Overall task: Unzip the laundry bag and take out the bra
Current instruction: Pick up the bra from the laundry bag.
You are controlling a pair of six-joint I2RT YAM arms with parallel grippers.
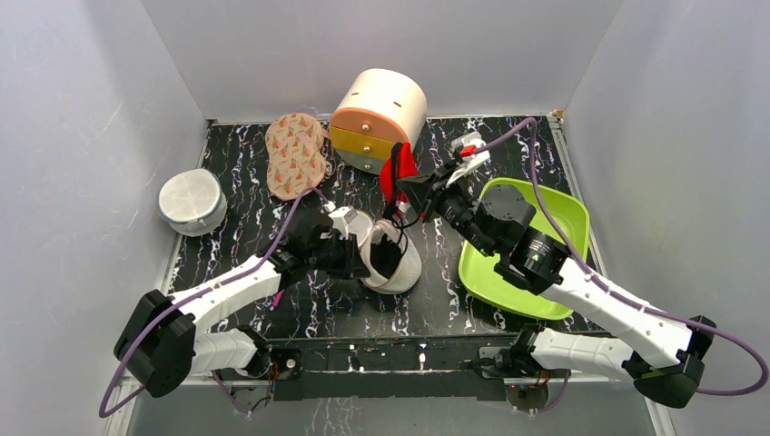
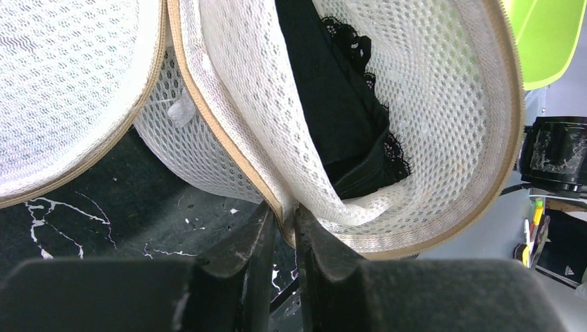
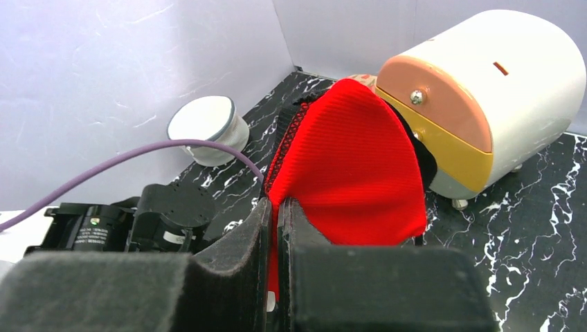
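Observation:
The laundry bag [image 1: 399,265], pale mesh with a beige zip rim, lies open at the table's middle. My left gripper [image 1: 360,256] is shut on its rim; in the left wrist view the rim [image 2: 285,216] is pinched between the fingers and the bag's [image 2: 429,104] mouth gapes. Black lace-edged fabric [image 2: 346,111] lies inside the bag. My right gripper [image 1: 406,188] is shut on the red bra [image 1: 397,173] and holds it above and behind the bag. In the right wrist view the bra [image 3: 353,162] fans out from my right gripper [image 3: 278,207]. A black strap hangs from it toward the bag.
A green tray [image 1: 545,272] lies at the right, under my right arm. A cream drawer unit [image 1: 380,116] stands just behind the bra. A carrot-print pad [image 1: 295,154] lies at the back left. A white round mesh case [image 1: 192,202] sits at the left edge.

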